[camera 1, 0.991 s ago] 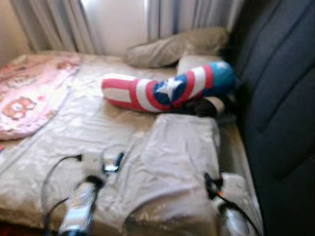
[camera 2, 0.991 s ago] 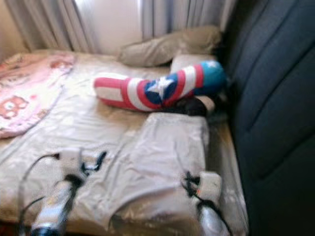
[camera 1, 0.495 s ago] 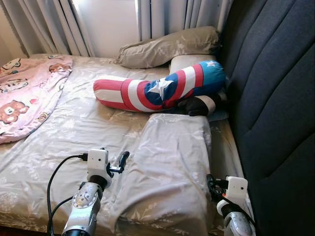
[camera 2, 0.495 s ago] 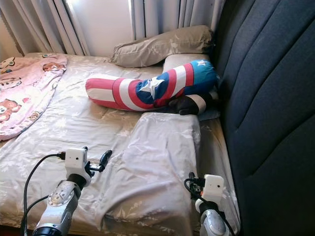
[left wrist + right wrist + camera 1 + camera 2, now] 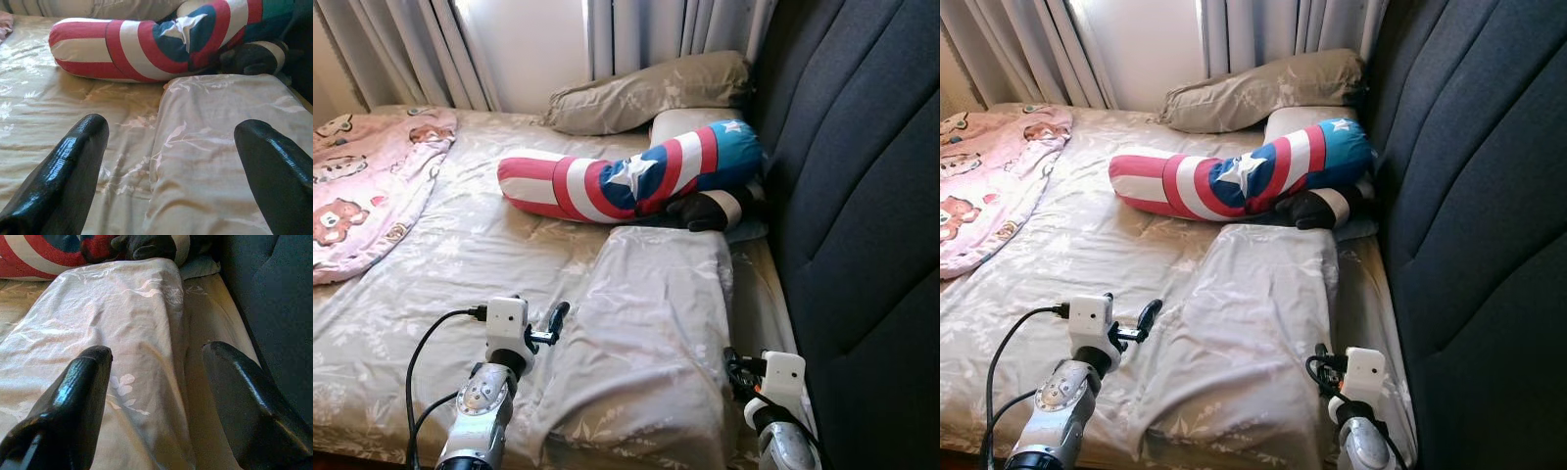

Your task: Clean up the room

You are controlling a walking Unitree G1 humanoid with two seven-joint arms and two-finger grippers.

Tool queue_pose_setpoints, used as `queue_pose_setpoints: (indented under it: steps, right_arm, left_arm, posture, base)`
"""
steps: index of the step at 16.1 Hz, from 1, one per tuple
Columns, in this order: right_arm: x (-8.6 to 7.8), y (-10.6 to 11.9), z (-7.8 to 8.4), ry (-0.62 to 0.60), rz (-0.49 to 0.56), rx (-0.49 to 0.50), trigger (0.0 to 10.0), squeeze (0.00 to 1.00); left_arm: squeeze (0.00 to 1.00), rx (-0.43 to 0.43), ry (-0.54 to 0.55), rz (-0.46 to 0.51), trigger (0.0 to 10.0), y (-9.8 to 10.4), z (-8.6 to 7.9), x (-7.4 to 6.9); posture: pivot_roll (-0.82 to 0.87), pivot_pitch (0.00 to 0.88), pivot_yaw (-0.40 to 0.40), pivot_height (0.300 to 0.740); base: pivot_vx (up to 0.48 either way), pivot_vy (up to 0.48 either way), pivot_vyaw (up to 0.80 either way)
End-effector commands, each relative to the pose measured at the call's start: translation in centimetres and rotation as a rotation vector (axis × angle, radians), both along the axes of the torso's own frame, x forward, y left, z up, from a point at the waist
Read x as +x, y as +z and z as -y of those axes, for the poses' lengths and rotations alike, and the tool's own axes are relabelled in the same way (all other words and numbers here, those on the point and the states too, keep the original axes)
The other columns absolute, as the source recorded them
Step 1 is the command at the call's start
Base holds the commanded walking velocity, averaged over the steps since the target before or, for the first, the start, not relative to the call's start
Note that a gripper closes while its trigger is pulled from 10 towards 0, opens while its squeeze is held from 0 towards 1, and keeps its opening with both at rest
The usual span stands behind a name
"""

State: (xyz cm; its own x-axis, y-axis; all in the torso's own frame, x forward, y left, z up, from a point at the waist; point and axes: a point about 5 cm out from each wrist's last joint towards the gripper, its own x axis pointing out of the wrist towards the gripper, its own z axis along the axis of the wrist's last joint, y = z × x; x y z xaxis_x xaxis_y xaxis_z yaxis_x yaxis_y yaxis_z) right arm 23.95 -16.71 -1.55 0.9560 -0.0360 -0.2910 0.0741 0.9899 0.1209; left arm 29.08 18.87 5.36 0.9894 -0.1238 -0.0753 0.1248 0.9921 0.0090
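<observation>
Nearest: my left tool (image 5: 168,161), fingers spread wide apart and gripping nothing, held low over the near part of the bed (image 5: 440,284), just beside the left edge of the folded blanket (image 5: 651,323).

Nearest, right side: my right tool (image 5: 156,401), fingers likewise apart and empty, held over the blanket's right edge, close to the dark padded headboard (image 5: 862,196).

Middle: the folded blanket, pale grey-beige with a leaf print, lying flat on the bed sheet of the same pattern, its long side running along the headboard.

Behind it: a long bolster pillow (image 5: 626,181) in red, white and blue stripes with a white star, lying across the bed and bent upward at its blue end against the headboard. A dark soft item with a pale band (image 5: 710,209) sits between the bolster and the blanket's far edge; I cannot tell what it is.

Far left: a pink quilt (image 5: 367,186) with bear prints, spread over the bed's left side.

Farthest: a beige pillow (image 5: 651,90) below grey curtains (image 5: 411,49) and a bright window.
</observation>
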Motion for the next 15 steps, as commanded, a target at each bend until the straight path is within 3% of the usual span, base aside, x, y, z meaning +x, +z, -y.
queue_pose_setpoints:
  steps: [1, 6, 15]
  right_arm:
    - [0.02, -0.10, -0.03, 0.002, -0.011, 0.005, 10.0, 0.00]
    - [0.03, -0.14, -0.11, 0.000, -0.013, 0.001, 10.0, 0.00]
    - [0.08, -0.19, -0.16, -0.012, -0.019, 0.002, 10.0, 0.00]
  left_arm:
    - [0.00, 0.017, -0.002, -0.011, 10.0, -0.04, -0.20, -0.03]
    - [0.00, 0.015, -0.012, -0.010, 10.0, -0.02, -0.04, -0.02]
    - [0.00, 0.003, -0.047, 0.001, 10.0, 0.53, 0.52, 0.60]
  posture:
    - [-0.04, 0.000, -0.026, 0.740]
    - [-0.04, 0.000, -0.023, 0.740]
    - [-0.03, 0.000, -0.020, 0.740]
  base:
    - [0.292, 0.000, 0.00]
    - [0.299, 0.000, 0.00]
    - [0.000, 0.000, 0.00]
